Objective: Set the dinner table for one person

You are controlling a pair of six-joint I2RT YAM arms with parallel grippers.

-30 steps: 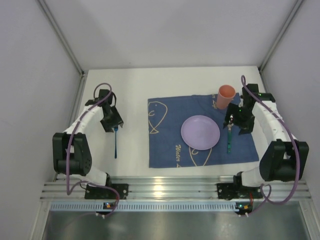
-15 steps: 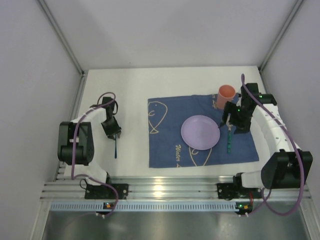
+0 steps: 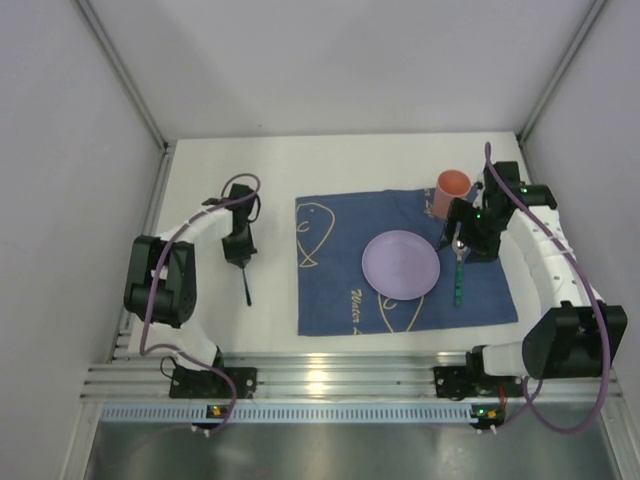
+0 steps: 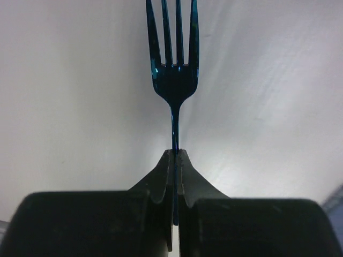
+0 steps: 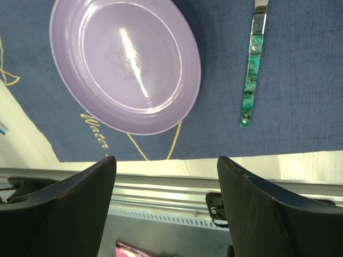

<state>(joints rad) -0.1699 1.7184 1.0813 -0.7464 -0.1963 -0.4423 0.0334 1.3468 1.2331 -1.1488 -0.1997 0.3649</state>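
The left gripper (image 4: 175,155) pinches the fork (image 4: 174,80) by its thin handle over the dinner table (image 3: 270,160), left of the cloth (image 3: 330,290); that narrow hold may let it swivel and land crooked. The right gripper (image 5: 166,160), jaws spread, hovers over the green-handled utensil (image 5: 251,80) beside the plate (image 5: 126,64).

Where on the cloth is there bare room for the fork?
The cloth is bare between its left edge and the plate. Right of the plate is crowded: green-handled utensil, cup, right gripper. The dinner table beyond the cloth is bare too.
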